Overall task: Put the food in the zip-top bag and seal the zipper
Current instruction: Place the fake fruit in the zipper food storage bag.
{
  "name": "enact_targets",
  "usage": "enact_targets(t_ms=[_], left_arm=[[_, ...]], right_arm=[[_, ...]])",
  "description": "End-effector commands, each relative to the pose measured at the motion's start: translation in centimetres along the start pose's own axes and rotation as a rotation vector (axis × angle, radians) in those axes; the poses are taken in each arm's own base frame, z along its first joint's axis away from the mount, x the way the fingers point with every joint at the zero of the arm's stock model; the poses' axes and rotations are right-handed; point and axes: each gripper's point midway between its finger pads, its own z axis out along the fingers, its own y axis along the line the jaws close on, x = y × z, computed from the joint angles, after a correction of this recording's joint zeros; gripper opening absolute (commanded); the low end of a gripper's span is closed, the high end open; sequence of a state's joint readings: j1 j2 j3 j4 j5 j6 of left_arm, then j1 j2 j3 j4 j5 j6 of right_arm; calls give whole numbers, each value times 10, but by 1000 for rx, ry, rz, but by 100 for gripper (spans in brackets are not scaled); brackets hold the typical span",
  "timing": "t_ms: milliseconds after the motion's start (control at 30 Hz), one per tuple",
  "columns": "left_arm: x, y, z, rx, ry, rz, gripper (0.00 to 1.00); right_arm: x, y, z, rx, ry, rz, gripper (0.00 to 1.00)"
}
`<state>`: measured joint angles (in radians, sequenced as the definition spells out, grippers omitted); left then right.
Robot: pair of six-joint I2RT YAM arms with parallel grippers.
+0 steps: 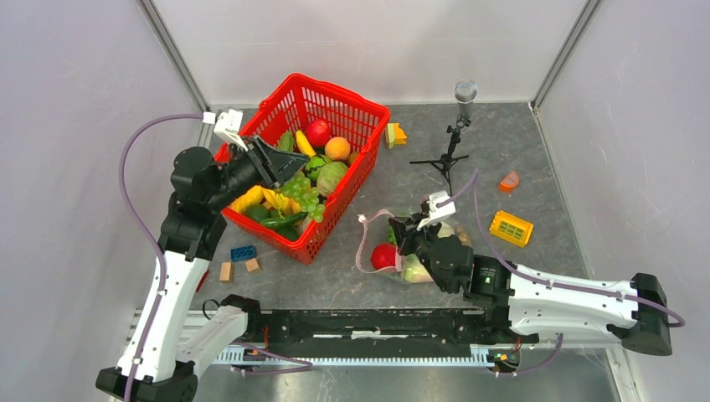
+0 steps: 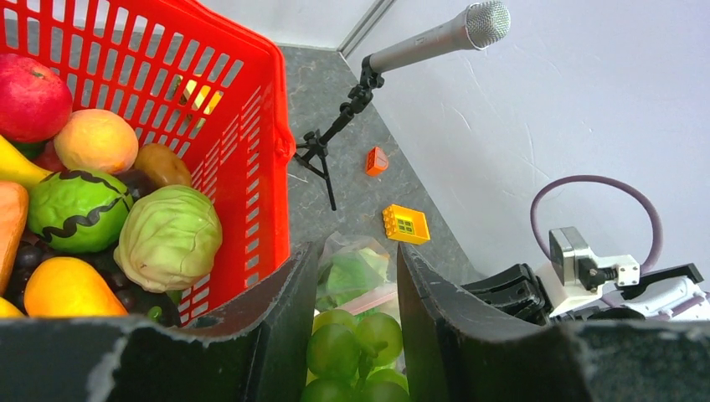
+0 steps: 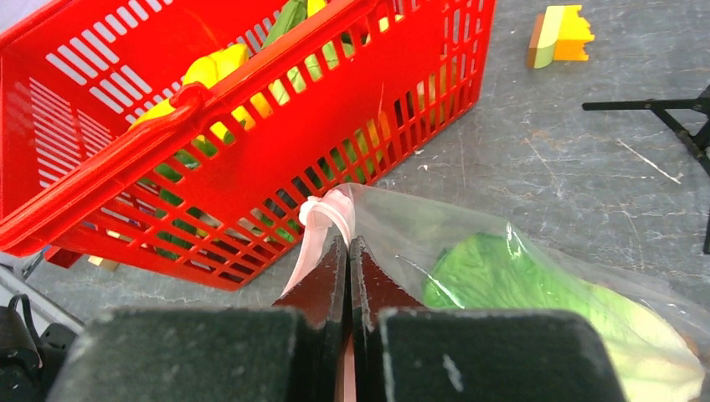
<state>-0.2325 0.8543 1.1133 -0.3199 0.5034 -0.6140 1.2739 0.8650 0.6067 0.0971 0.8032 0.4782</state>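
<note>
Your right hand (image 3: pixel 348 247) is shut tight, fingers pressed together w/ the pale pink zipper (image 3: pixel 322 219) pinched betw. them; the strip loops up just past the tips. The zip-top bag (image 3: pixel 435 222) is held up just beside the red basket (image 1: pixel 335 96), on the basket's right, w/ its zipper end toward the basket; a yellow block (image 1: pixel 511 227) sits further right, apart from the bag. Inside the bag you see green lettuce (image 3: pixel 494 276) and a round red fruit (image 1: pixel 383 256); anything else in there is too blurred to name.

Your left hand (image 2: pixel 358 251) hovers over the basket's middle, approx. half open; green grapes (image 2: pixel 352 343) show in the gap betw. its fingers, but you can't tell from either view whether it grips them or they just lie beneath it.

More food sits in the basket: a pale green cabbage (image 2: pixel 167 236), a red apple (image 2: pixel 32 96), a peach-coloured fruit (image 2: pixel 95 140), plus yellow and green pieces; a mic on a small tripod (image 1: pixel 456 126) stands at the back of the counter, well apart from the bag.
</note>
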Motion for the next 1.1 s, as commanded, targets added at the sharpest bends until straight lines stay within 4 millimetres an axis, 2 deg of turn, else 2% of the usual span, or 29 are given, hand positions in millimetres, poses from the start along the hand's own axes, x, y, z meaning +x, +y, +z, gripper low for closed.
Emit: enact_targets(t_ms=[0,500,633,900,1067], left_arm=[[-10,-4,-1,3,-36,33,2],[-1,-1,1,13,-8,21,2],[3,-13,5,76,23,33,2],[36,-51,22,185,120,158,2],[55,-62,34,180,173,207,2]], right_arm=[[-10,15,4,-43,-23,23,2],[-11,18,12,-48,-42,-22,2],[-16,16,9,-50,-52,3,2],[-22,11,5,-55,-73,49,2],[-29,7,2,-48,-87,71,2]])
